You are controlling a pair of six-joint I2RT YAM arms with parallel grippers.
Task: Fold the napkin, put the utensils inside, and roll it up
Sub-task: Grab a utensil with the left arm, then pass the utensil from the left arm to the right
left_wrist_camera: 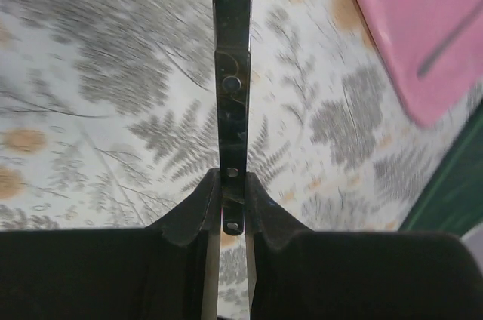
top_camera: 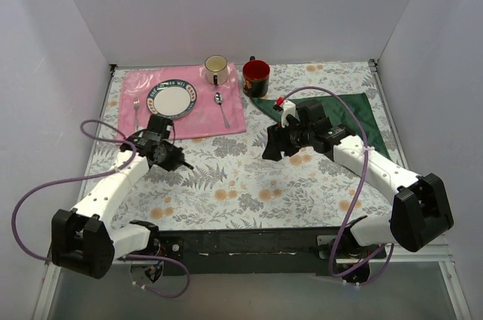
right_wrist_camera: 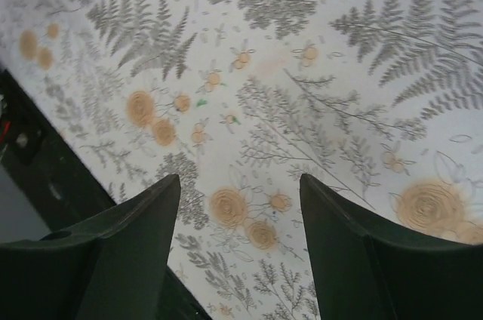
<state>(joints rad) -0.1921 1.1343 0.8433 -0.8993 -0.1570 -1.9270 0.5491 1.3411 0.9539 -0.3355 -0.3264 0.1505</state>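
The left gripper (left_wrist_camera: 232, 178) is clamped on one utensil (left_wrist_camera: 232, 93). Its two fingers press on a slim black riveted handle, which runs straight ahead out of the jaws. Below the jaws lies bare fern-and-flower tablecloth (top_camera: 226, 184), with open cloth to the jaws' left as far as the white side wall. Ahead of these jaws and to their right, a corner of the pink placemat (left_wrist_camera: 423, 33) comes close. From above, the placemat carries a plate (top_camera: 172, 99), a small fork (top_camera: 136, 112), a spoon (top_camera: 221, 107) and a white mug (top_camera: 216, 69). A red mug (top_camera: 256, 75) stands just off its right edge.

Between the two grippers is a wide band of open tablecloth.

The right gripper (right_wrist_camera: 240, 180) has its jaws well apart with nothing between them, only flowered cloth below. The table's dark front edge (right_wrist_camera: 45, 176) shows to the left of these jaws. Behind them and to their right lies the dark green napkin (top_camera: 355, 120). It is spread flat with one point near the red mug, and the right arm crosses over part of it. Its far side reaches close to the table's right edge.
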